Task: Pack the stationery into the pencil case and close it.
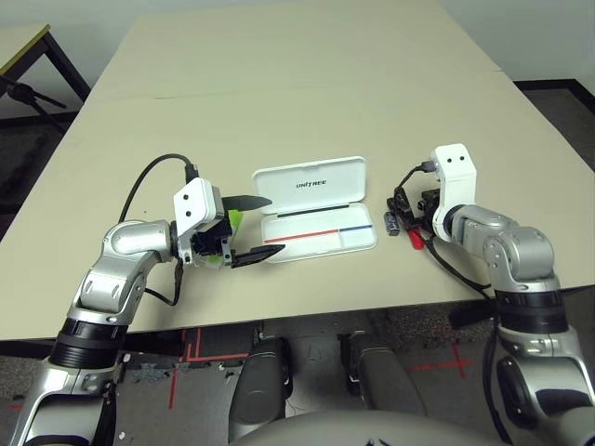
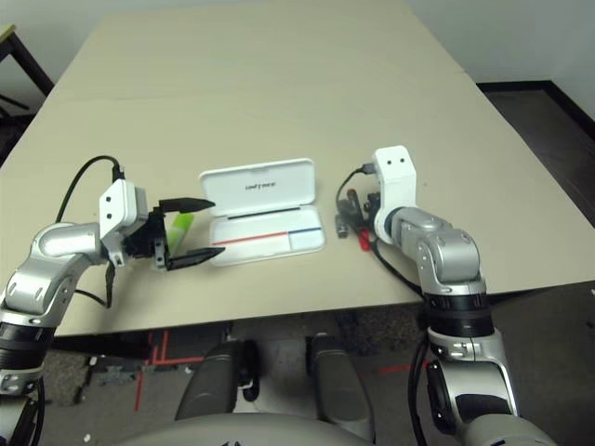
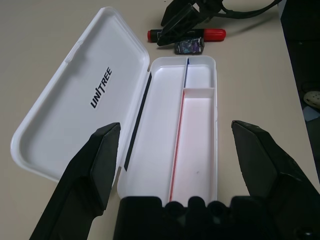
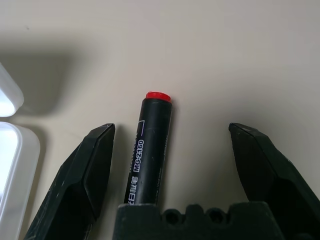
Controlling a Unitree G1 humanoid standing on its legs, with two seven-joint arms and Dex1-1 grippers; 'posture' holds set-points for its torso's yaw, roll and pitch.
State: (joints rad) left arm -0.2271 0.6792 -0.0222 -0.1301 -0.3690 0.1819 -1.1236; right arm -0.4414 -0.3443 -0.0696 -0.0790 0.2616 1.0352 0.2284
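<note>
Near the table's (image 1: 279, 93) front edge the pencil case (image 1: 316, 214) lies open and empty, the highlighter (image 1: 234, 221) beside the released left gripper (image 1: 257, 226), the red marker (image 4: 150, 150) between the released right gripper's (image 4: 172, 165) fingers, so packing seems not begun.

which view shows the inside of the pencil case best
The left wrist view: the pencil case lies open, tray, divider and stripe plain. Both eye views show it smaller and flatter; the right wrist view catches just its edge.
</note>
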